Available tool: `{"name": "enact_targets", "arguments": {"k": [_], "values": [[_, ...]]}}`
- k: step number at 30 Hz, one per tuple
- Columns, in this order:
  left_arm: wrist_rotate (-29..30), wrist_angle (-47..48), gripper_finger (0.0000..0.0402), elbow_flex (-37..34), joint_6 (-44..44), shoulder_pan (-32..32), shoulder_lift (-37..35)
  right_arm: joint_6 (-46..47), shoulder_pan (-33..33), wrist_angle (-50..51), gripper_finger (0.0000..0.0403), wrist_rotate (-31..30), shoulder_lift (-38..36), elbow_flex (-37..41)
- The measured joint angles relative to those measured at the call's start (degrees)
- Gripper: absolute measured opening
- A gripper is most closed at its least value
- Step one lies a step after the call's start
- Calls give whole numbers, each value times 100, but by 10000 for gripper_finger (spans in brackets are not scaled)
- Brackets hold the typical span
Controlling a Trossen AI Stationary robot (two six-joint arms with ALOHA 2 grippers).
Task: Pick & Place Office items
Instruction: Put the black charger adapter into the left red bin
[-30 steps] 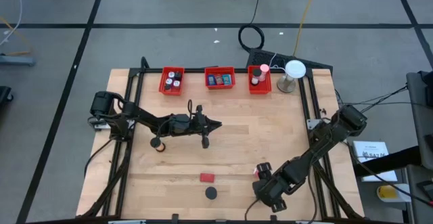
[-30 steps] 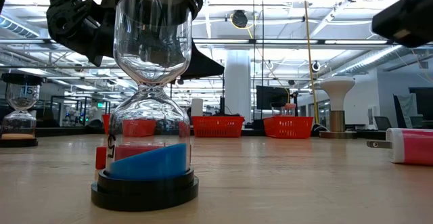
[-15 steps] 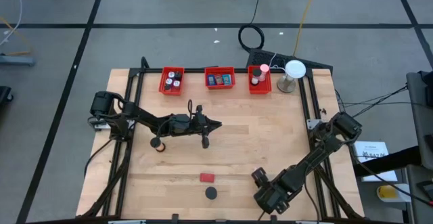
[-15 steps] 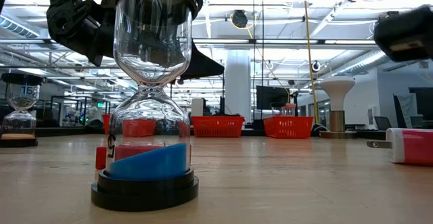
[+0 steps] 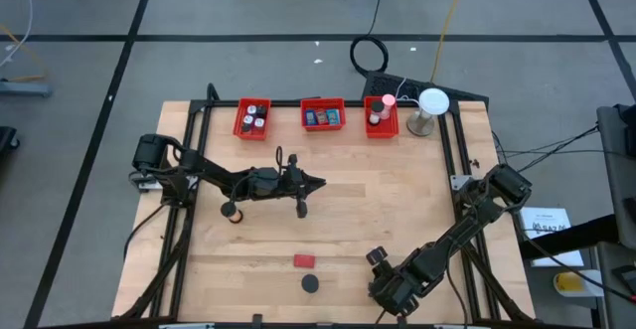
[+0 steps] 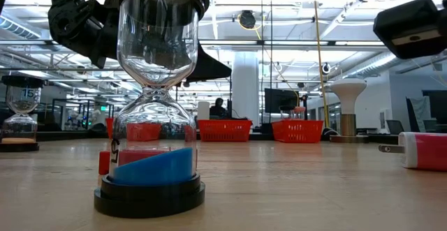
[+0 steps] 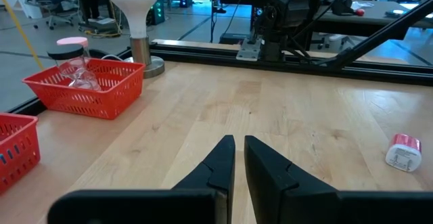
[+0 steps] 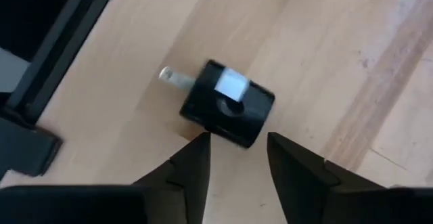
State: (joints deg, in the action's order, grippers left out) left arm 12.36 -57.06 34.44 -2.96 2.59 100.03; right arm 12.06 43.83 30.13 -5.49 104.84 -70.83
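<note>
My right gripper [image 8: 237,139] is open near the table's near right corner [image 5: 376,259], pointing steeply down. Just past its fingertips a small dark block [image 8: 226,104] with a white label and a metal prong lies flat on the wood. The low view shows a pink-and-white pronged piece [image 6: 422,151] lying on the table. A red block [image 5: 304,261] and an hourglass with blue sand [image 6: 150,119], seen from above as a black disc [image 5: 311,283], stand near the front edge. My left gripper [image 7: 238,143] is shut and hovers over the table's middle [image 5: 316,182].
Three red bins [image 5: 252,118] [image 5: 322,115] [image 5: 381,116] holding small items line the far edge, with a white round lamp [image 5: 432,100] to their right. Black frame rails [image 5: 452,160] run along the table's sides. Bare wood lies between the arms.
My right gripper has sunk and gone a little toward the table's left edge, rolling about its own axis. In the high view it now covers the pinkish piece that showed beside it a second ago. The items on the table have kept their places.
</note>
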Motion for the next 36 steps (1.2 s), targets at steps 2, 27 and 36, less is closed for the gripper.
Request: {"name": "enact_targets", "arguments": {"k": [2, 27, 36], "values": [[0, 0, 35, 0, 0, 0, 0, 78, -19, 4, 145, -47, 0, 0], [2, 70, 35, 0, 138, 115, 2, -2396, -31, -424, 272, -631, -2, 0], [2, 68, 35, 0, 140, 359, 2, 115, 0, -972, 279, -621, -2, 0]]}}
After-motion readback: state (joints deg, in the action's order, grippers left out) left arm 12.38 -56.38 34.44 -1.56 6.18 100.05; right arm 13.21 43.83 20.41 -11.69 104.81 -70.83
